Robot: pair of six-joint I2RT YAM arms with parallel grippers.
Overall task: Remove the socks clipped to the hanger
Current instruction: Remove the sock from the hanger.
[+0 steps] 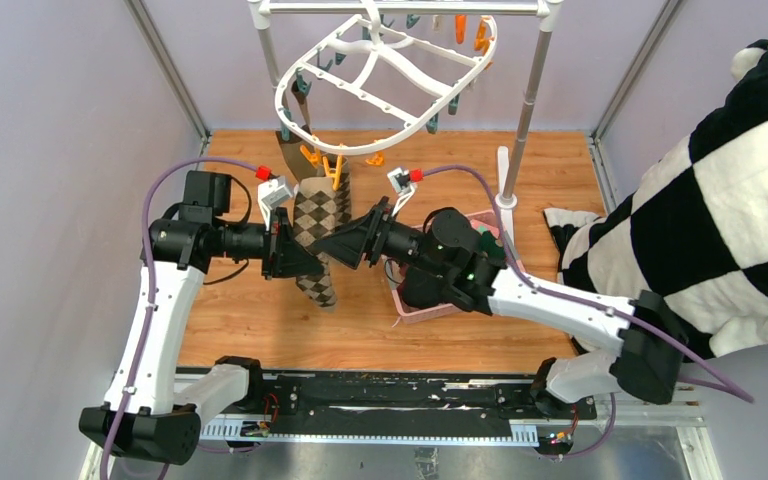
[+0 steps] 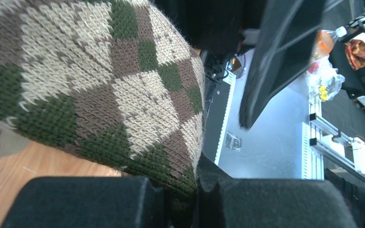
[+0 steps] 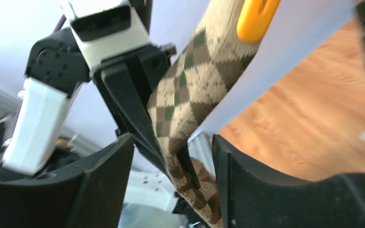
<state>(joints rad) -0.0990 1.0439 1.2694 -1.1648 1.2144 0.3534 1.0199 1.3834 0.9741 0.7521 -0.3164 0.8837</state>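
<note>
Brown argyle sock (image 1: pixel 320 225) hangs straight down from the near rim of the hanger (image 1: pixel 380 75), held at its top edge by an orange clip (image 1: pixel 335 170). Hanger is tilted, near rim lower, and hooked on the grey rack (image 1: pixel 530 90).

Left gripper (image 1: pixel 305 258) is below the hanger's near rim, coming in from the left. It's clenched on the sock's lower half. Right wrist view shows its black fingers pinching the knit from both sides; left wrist view shows the fabric bunched into the closed gap.

Right gripper (image 3: pixel 171 140) comes in from the right at the same height under the hanger. Released: fingers well apart, with the sock hanging between them and clear of both pads.

Sock toe hangs below both grippers, close above the wooden table (image 1: pixel 260 320); contact can't be told.

Pink basket (image 1: pixel 415 310) is below and right of the hanger, mostly hidden by the right arm. Checked cloth (image 1: pixel 720 200) is well to the hanger's right.
</note>
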